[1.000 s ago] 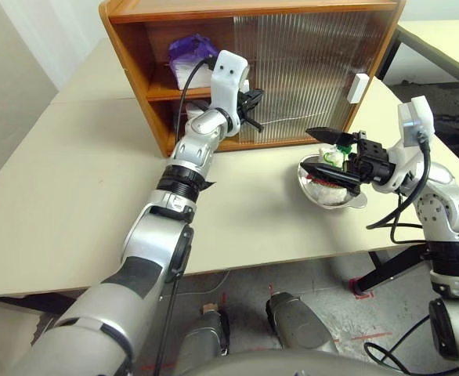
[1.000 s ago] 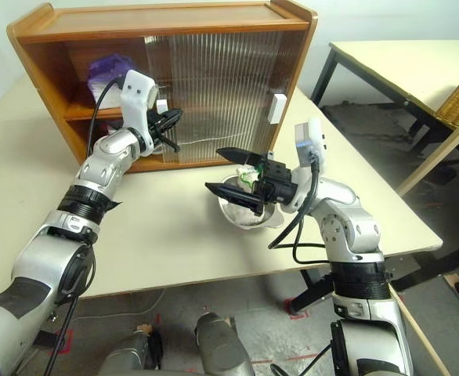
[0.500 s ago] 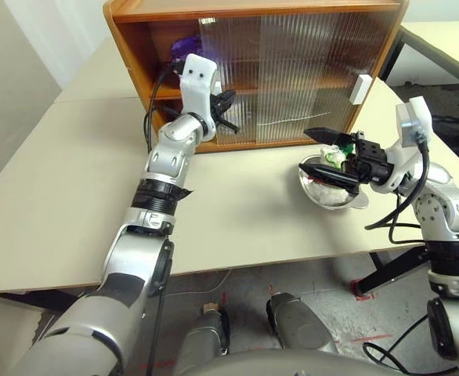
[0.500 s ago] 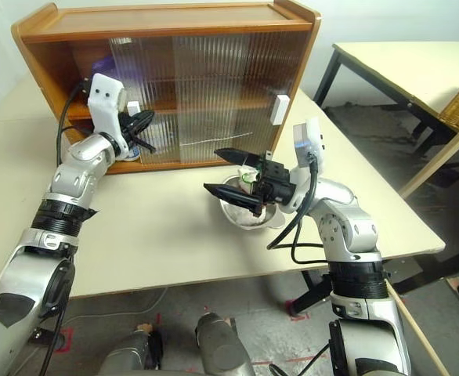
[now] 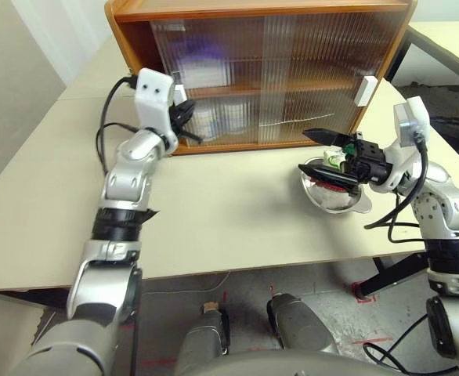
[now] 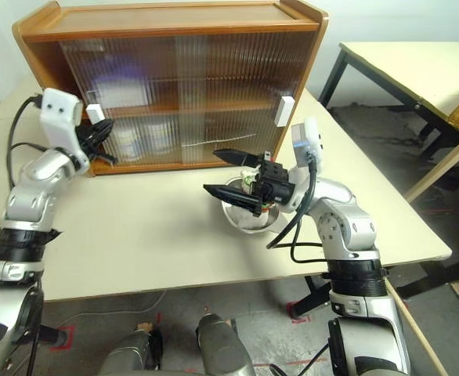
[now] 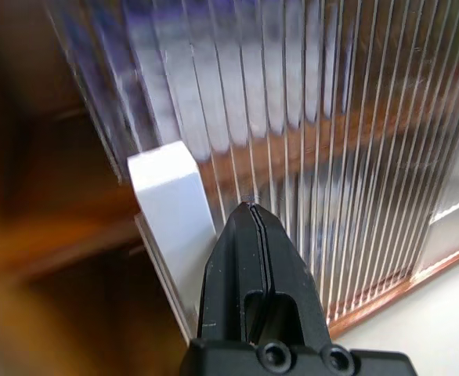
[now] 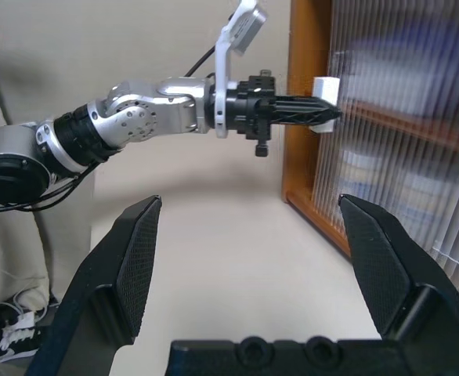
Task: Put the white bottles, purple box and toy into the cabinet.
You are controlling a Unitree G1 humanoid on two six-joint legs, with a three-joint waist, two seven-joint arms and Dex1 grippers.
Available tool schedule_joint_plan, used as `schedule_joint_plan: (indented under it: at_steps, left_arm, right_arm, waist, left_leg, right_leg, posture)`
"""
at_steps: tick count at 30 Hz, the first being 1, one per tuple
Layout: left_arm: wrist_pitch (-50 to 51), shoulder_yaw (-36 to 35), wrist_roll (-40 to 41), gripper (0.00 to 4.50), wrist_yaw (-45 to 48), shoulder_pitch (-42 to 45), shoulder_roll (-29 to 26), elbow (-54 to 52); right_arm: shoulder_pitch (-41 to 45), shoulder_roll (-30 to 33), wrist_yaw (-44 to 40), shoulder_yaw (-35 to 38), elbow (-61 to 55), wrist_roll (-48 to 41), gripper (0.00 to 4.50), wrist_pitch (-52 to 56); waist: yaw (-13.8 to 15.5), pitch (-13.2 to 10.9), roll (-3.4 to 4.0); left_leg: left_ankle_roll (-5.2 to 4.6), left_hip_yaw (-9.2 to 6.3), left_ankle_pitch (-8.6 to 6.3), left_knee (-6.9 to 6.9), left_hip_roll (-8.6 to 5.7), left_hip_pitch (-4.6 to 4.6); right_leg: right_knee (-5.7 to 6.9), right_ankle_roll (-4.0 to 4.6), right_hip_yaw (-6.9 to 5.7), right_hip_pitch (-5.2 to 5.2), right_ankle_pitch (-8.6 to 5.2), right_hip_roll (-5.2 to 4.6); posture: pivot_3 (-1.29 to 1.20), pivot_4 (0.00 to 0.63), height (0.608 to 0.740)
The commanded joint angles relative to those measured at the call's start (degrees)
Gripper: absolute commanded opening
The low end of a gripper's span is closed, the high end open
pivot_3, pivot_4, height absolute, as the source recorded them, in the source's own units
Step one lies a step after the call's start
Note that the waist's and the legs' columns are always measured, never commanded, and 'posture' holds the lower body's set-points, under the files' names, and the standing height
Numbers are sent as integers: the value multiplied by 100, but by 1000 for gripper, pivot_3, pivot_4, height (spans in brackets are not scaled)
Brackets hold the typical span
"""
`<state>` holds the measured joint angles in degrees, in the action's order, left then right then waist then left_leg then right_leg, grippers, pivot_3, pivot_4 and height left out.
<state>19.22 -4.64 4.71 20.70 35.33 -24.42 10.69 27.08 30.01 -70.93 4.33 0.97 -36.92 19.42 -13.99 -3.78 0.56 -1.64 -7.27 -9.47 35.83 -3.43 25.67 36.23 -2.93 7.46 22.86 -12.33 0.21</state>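
Your left gripper [image 7: 251,210] is pinched fully shut with nothing in it, tips right against the white handle [image 7: 169,190] of the cabinet [image 6: 167,23], bottles [image 6: 142,139] and purple box [image 6: 120,90] blurry behind the doors, while your right gripper [image 6: 222,172] hangs wide open over the toy [image 5: 336,160] in the steel bowl [image 5: 353,205]

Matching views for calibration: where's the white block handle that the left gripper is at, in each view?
Left eye: handle on the cabinet's left door edge, beside the shut left gripper.
Right eye: handle, upper left, just above the gripper.
Left wrist: handle, left of centre, beside the shut fingers.
Right wrist: handle, upper middle, at the left gripper's tip.
Shared landmark: the ribbed sliding door.
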Motion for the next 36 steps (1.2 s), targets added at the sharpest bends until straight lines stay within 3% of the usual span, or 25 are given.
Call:
schedule_joint_plan:
  at_steps: [1, 4, 12, 18, 21, 24, 27, 30, 32, 36]
  left_arm:
    - [223, -260, 43, 37, -108, -279, -156, -263]
    - [273, -392, 69, 37, -139, -405, -261, -364]
    - [284, -627, 133, 37, -172, -542, -462, -479]
    - [-98, -521, 659, 37, 599, -700, -383, -763]
    - [-230, -622, 1331, 625, 1310, -961, -300, -1093]
    - [-410, -669, 1411, 1653, 1663, -1271, -534, -1226]
    - [-422, -1020, 2360, 2789, 2775, -1964, -804, -1668]
    - [-416, -1327, 2985, 3834, 3422, -2412, -967, -1866]
    - [-471, -1521, 3169, 4498, 3599, -2577, -1041, -1839]
    - [-607, -1656, 3011, 4500, 3692, -3038, -1226, -1780]
  right_arm:
    - [101, -30, -57, -81, 91, 62, 4500, -54]
    - [162, -41, -98, -112, 172, 71, 4500, -77]
    - [302, -138, -200, -185, 341, 133, 4500, -121]
    - [309, -133, -228, -154, 371, 163, 4500, -123]
    - [353, -54, -234, -83, 459, 202, 4500, -147]
    - [387, 39, -204, 5, 567, 222, 4500, -156]
    - [539, 272, -123, 264, 1063, 235, 4500, -177]
    - [799, 482, -109, 425, 1631, 389, 3839, -437]
    - [1029, 599, -51, 533, 2059, 544, 3095, -681]
    - [1308, 761, 145, 583, 2679, 910, 1581, -1128]
  waist:
    - [60, 0, 0]
    - [181, 0, 0]
    - [420, 0, 0]
    - [550, 1, -1]
    - [585, 1, -1]
    - [588, 2, -1]
    - [554, 3, 1]
    - [559, 3, 2]
    - [574, 3, 1]
    - [573, 15, 10]
  left_leg:
    - [3, -1, 0, -1, 0, 1]
    - [11, -7, 3, -2, 0, 6]
    - [29, -13, 10, -20, 4, 6]
    - [33, -13, 9, -22, 10, 15]
    - [34, -13, 8, -22, 13, 23]
    - [38, -13, 5, -22, 18, 24]
    - [45, -12, 1, -24, 35, 20]
    - [62, -13, -5, -31, 49, 22]
    - [67, -13, -5, -43, 61, 21]
    - [77, -11, 0, -98, 75, 2]
  right_leg:
    - [0, 3, 1, 1, 1, 0]
    - [0, 61, -1, 8, 35, -4]
    - [1, 81, -6, 23, 43, -5]
    - [1, 91, -14, 33, 38, -5]
    - [3, 93, -18, 40, 37, -5]
    - [5, 94, -19, 43, 37, -3]
    - [6, 103, -18, 44, 41, 8]
    - [9, 121, -22, 55, 40, 12]
    - [10, 141, -24, 62, 44, 11]
    - [9, 181, -29, 92, 56, 6]
  posture:
    - [-262, 59, 740]
    - [-244, 61, 740]
    - [-227, 61, 740]
    - [-230, 60, 740]
    - [-232, 59, 740]
    - [-238, 63, 740]
    - [-237, 65, 740]
    - [-233, 69, 740]
    - [-236, 69, 740]
    - [-251, 74, 740]
